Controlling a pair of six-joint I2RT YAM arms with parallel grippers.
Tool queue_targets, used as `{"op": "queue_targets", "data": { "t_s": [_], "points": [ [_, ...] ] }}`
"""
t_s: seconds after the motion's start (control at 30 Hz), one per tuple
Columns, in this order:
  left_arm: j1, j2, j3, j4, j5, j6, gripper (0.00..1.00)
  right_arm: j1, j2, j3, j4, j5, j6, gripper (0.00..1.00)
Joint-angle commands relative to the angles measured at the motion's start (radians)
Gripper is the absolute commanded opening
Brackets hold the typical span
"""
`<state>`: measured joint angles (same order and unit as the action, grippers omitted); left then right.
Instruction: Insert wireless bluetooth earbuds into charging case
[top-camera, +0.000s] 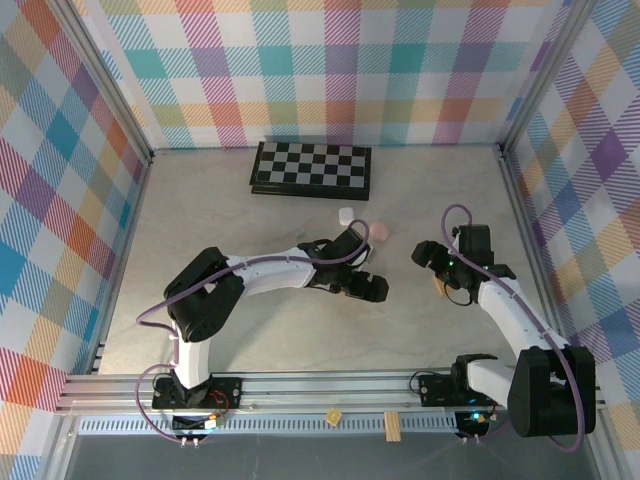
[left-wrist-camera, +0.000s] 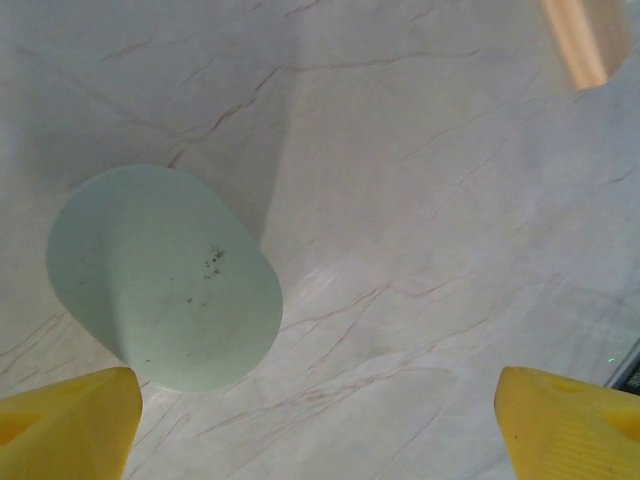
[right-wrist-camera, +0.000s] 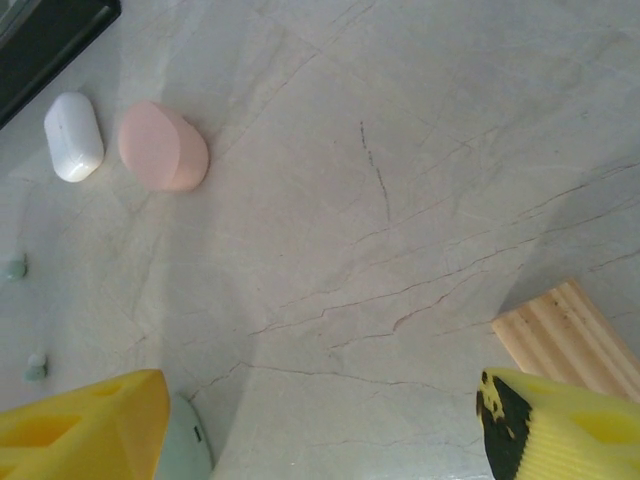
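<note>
**Operator:** What is the layout, biggest things first?

**Describer:** You have a marbled table (top-camera: 200, 230) with a black-and-white checkerboard (top-camera: 310, 168) at its far edge. Both arms reach toward the middle. Your left end effector (left-wrist-camera: 318, 400) hangs over the table with its fingers spread wide and nothing between them. Your right end effector (right-wrist-camera: 320, 385) is likewise spread and empty.

**Operator:** And the cases?

**Describer:** There are three pebble-shaped cases. The pale green case (left-wrist-camera: 165, 280) lies just ahead of your left end effector, beside one finger and not between the two. Its top is smooth, and it looks shut. The white case (right-wrist-camera: 73, 137) and the pink case (right-wrist-camera: 163, 146) lie side by side farther back, near the checkerboard. A ribbed wooden block (right-wrist-camera: 560, 335) lies by your right end effector.

**Operator:** Where are the earbuds, then?

**Describer:** Two tiny pale green earbuds (right-wrist-camera: 14, 267) lie loose on the table, near the pale green case and touching nothing. I judge the task barely begun for that pair. Neither is seated, and the pale green case likely needs opening first. Whether the white case and the pink case already hold their earbuds I cannot tell.
</note>
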<state>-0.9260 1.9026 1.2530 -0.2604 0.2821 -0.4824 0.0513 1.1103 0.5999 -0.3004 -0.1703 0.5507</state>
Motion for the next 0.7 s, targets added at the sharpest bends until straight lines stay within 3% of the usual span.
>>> {"op": "queue_targets", "data": {
  "t_s": [0.0, 0.27, 0.47, 0.67],
  "points": [
    [0.01, -0.061, -0.058, 0.062, 0.0, -0.04, 0.9, -0.004, -0.021, -0.022, 0.0, -0.094, -0.064, 0.8],
    [0.129, -0.306, -0.293, 0.1, -0.133, -0.069, 0.9, 0.125, -0.048, -0.037, 0.014, -0.05, -0.139, 0.82],
    [0.237, -0.465, -0.427, 0.096, -0.188, -0.089, 0.9, 0.36, 0.022, -0.017, 0.061, 0.106, -0.219, 0.83],
    [0.287, -0.563, -0.493, 0.072, -0.218, -0.097, 0.9, 0.564, 0.222, 0.079, 0.065, 0.281, -0.274, 0.84]
  ]
}}
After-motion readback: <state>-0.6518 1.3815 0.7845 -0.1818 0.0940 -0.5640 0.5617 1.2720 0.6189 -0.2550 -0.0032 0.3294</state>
